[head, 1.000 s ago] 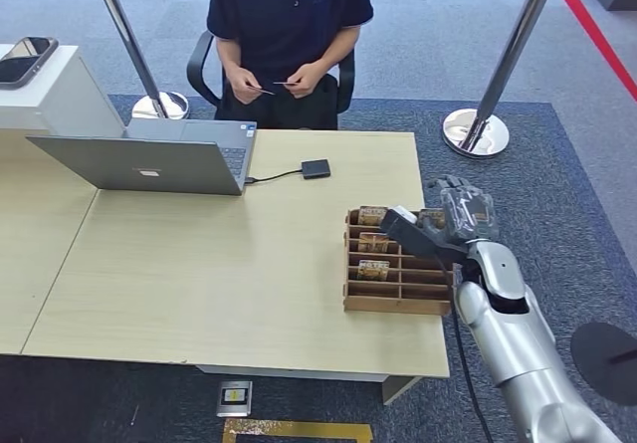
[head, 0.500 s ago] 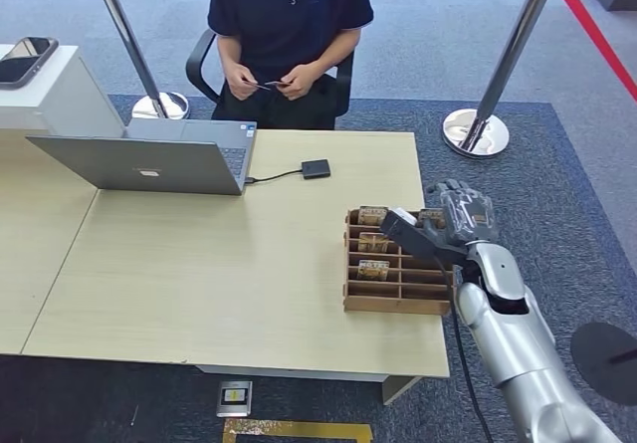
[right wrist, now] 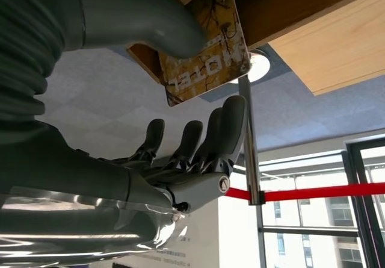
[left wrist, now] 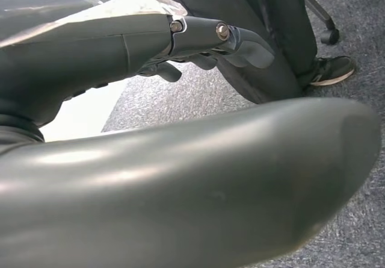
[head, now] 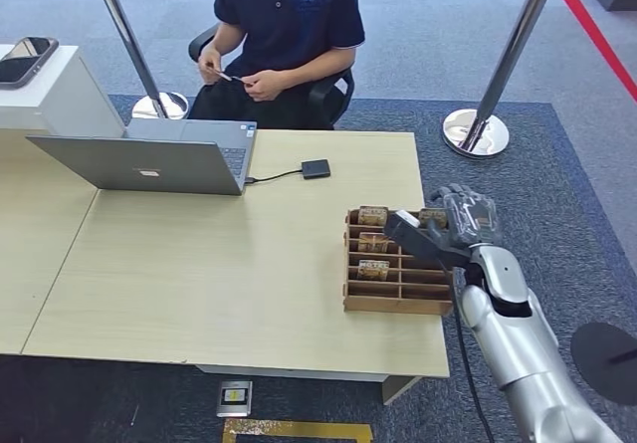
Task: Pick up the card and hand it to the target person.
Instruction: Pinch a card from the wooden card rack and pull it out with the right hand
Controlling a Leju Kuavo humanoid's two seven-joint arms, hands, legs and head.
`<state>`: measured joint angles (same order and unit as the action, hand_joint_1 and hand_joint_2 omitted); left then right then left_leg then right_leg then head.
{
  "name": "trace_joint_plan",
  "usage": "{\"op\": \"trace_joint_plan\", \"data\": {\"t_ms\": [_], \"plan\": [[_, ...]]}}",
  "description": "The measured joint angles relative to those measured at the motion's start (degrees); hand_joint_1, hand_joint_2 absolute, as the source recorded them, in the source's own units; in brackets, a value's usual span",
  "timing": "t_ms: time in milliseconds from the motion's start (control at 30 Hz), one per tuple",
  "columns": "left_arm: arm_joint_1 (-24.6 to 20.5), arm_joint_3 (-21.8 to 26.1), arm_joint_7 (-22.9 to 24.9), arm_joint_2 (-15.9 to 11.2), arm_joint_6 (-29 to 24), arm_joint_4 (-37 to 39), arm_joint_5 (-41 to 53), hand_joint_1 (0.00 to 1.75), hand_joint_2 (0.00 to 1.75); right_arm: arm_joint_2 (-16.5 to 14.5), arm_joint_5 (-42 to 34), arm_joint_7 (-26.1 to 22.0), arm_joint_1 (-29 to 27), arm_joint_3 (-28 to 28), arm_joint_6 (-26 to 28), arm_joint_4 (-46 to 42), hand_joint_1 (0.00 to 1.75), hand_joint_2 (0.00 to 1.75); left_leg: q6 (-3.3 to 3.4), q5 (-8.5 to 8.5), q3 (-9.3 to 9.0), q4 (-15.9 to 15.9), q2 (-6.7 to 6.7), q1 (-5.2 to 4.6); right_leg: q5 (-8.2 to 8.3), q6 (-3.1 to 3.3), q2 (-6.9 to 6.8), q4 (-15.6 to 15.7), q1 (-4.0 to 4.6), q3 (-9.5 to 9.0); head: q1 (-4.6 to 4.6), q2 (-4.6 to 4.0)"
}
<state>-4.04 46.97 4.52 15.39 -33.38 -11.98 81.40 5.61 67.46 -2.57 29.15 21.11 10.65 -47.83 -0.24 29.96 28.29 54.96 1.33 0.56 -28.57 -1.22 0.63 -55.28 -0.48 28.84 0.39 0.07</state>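
A wooden slotted tray near the table's right front holds several brown patterned cards. My right hand hovers at the tray's back right corner, beside the card standing there. In the right wrist view the thumb lies against that yellow-brown card, while the fingers stretch out on its other side with a gap. The seated person in a dark shirt is behind the table. My left hand hangs low with fingers extended, holding nothing.
A grey laptop stands at the table's back left, cabled to a small black box. Chrome stanchion bases stand on the carpet behind. A phone lies on a white stand at far left.
The person has swung to the left in the chair, hands moving left with a small card. My right hand has shifted slightly rightward at the tray's corner.
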Motion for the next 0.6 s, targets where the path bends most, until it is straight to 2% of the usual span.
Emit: {"op": "trace_joint_plan", "data": {"t_ms": [267, 600], "plan": [[0.00, 0.00, 0.19, -0.01, 0.00, 0.00, -0.05, 0.00, 0.00, 0.27, -0.08, 0.14, -0.96, -0.02, -0.08, -0.99, 1.03, 1.75, 0.00, 0.00, 0.01, 0.00, 0.00, 0.00, 0.00, 0.00, 0.00, 0.00, 0.00, 0.00, 0.01, 0.00], [-0.01, 0.00, 0.17, 0.00, -0.14, 0.00, -0.16, 0.00, 0.00, 0.22, 0.30, -0.02, -0.99, -0.03, -0.40, -1.09, 0.96, 1.75, 0.00, 0.00, 0.01, 0.00, 0.00, 0.00, 0.00, 0.00, 0.00, 0.00, 0.00, 0.00, 0.00, 0.00]]}}
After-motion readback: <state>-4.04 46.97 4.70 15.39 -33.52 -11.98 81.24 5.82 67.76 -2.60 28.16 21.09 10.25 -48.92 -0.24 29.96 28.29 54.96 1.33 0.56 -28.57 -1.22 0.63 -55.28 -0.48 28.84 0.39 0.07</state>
